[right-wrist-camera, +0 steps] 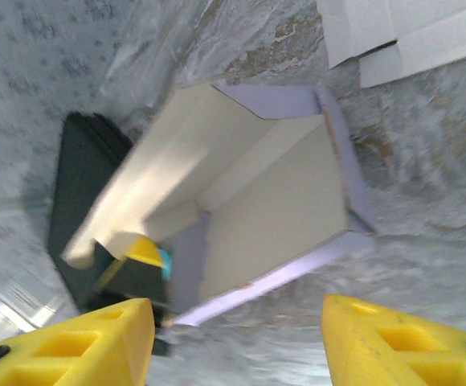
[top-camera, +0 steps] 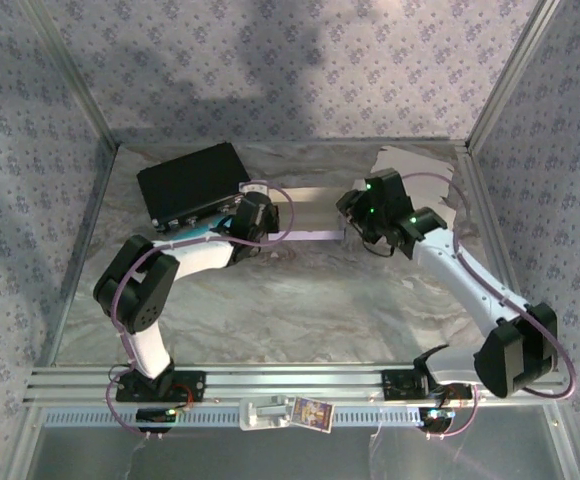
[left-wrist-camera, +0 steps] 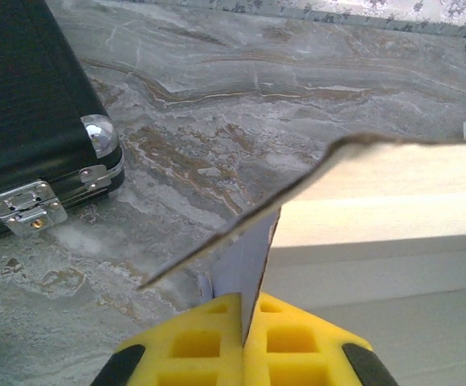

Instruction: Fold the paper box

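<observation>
Left fingers [left-wrist-camera: 197,346] closed, pinching thin end flap of paper box [right-wrist-camera: 273,201]. Right fingers [right-wrist-camera: 80,338] apart, holding nothing; box's open end straight ahead of tips, not touching. Box lies on surface [top-camera: 300,300] toward far edge, mid-width, long axis left-right, one arm at each end. Likely next: right arm works its end flap while left steadies. Black case [top-camera: 192,182] in far left corner, close by left end, may crowd. Loose flat cardboard [right-wrist-camera: 378,28] near far right corner.

Right wrist view's smeared: paper box [right-wrist-camera: 265,201] edges soft, black case [right-wrist-camera: 80,193] just a blur. From above, left arm [top-camera: 250,222] and right arm [top-camera: 375,210] hide the box's ends.
</observation>
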`<state>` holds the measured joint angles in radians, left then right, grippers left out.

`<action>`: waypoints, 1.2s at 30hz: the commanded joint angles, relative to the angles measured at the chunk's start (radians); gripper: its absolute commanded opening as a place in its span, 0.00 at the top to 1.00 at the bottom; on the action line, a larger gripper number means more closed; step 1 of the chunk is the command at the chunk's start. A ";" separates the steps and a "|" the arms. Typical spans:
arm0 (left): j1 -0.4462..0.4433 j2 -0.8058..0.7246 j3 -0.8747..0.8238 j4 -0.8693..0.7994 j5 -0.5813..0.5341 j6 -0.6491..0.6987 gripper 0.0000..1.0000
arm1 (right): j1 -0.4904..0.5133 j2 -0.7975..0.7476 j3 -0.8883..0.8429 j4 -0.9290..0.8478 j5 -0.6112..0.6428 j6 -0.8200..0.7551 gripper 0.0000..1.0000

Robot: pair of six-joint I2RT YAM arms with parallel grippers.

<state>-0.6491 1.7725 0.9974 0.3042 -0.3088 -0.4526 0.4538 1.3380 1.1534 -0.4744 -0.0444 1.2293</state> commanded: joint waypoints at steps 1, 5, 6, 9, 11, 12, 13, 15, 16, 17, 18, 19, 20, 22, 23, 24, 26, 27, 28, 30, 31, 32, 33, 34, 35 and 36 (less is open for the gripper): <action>-0.020 -0.013 -0.006 -0.070 -0.010 0.023 1.00 | 0.018 0.064 0.029 0.047 -0.054 0.333 0.42; -0.026 -0.017 -0.013 -0.070 -0.029 0.023 1.00 | 0.037 0.174 0.138 0.106 -0.042 0.529 0.43; -0.027 -0.018 -0.014 -0.070 -0.032 0.025 1.00 | 0.035 0.203 0.168 0.083 -0.043 0.549 0.43; -0.029 -0.016 -0.015 -0.067 -0.036 0.026 1.00 | 0.025 0.285 0.242 0.086 -0.037 0.555 0.44; -0.030 -0.018 -0.016 -0.067 -0.041 0.029 1.00 | 0.014 0.335 0.278 0.098 -0.050 0.562 0.45; -0.032 -0.017 -0.016 -0.066 -0.041 0.029 1.00 | 0.009 0.355 0.290 0.108 -0.058 0.562 0.46; -0.032 -0.016 -0.015 -0.067 -0.041 0.029 1.00 | 0.003 0.375 0.304 0.098 -0.072 0.567 0.47; -0.032 -0.015 -0.014 -0.067 -0.041 0.029 1.00 | -0.007 0.402 0.320 0.106 -0.089 0.572 0.51; -0.031 -0.014 -0.012 -0.066 -0.041 0.029 1.00 | -0.012 0.413 0.328 0.101 -0.101 0.572 0.54; -0.032 -0.013 -0.011 -0.069 -0.040 0.031 1.00 | -0.013 0.421 0.341 0.085 -0.113 0.572 0.56; -0.032 -0.013 -0.010 -0.070 -0.041 0.032 1.00 | -0.014 0.428 0.351 0.067 -0.121 0.567 0.58; -0.032 -0.012 -0.008 -0.072 -0.041 0.034 1.00 | -0.014 0.432 0.361 0.051 -0.126 0.560 0.60; -0.031 -0.010 -0.006 -0.071 -0.042 0.035 1.00 | -0.015 0.435 0.365 0.040 -0.130 0.554 0.62; -0.033 -0.008 -0.005 -0.074 -0.041 0.037 1.00 | -0.017 0.442 0.362 0.036 -0.141 0.554 0.67; -0.032 -0.008 -0.004 -0.075 -0.041 0.038 1.00 | -0.019 0.449 0.359 0.041 -0.149 0.553 0.70; -0.033 -0.008 -0.003 -0.075 -0.042 0.040 1.00 | -0.020 0.450 0.356 0.043 -0.158 0.553 0.72; -0.033 -0.008 -0.003 -0.077 -0.044 0.041 1.00 | -0.023 0.454 0.352 0.039 -0.173 0.552 0.79; -0.032 -0.008 -0.003 -0.077 -0.045 0.042 1.00 | -0.024 0.452 0.348 0.039 -0.176 0.552 0.81; -0.033 -0.008 -0.004 -0.077 -0.047 0.043 1.00 | -0.025 0.447 0.343 0.033 -0.179 0.548 0.84; -0.034 -0.011 -0.004 -0.077 -0.046 0.042 1.00 | -0.024 0.438 0.324 0.029 -0.184 0.541 0.87; -0.033 -0.013 -0.003 -0.078 -0.047 0.041 1.00 | -0.027 0.432 0.311 0.031 -0.190 0.538 0.89; -0.034 -0.016 -0.003 -0.079 -0.047 0.042 1.00 | -0.027 0.426 0.294 0.033 -0.196 0.539 0.91; -0.034 -0.019 -0.003 -0.080 -0.047 0.042 0.98 | -0.026 0.421 0.278 0.042 -0.199 0.539 0.92; -0.033 -0.024 -0.005 -0.086 -0.045 0.043 0.95 | -0.027 0.412 0.262 0.047 -0.203 0.539 0.94; -0.033 -0.030 -0.005 -0.090 -0.043 0.042 0.92 | -0.024 0.403 0.247 0.048 -0.202 0.539 0.96; -0.034 -0.036 -0.009 -0.092 -0.040 0.040 0.90 | -0.025 0.395 0.233 0.049 -0.200 0.539 0.97</action>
<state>-0.6758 1.7683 0.9974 0.2832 -0.3527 -0.4267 0.4274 1.7615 1.4319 -0.3767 -0.2359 1.7725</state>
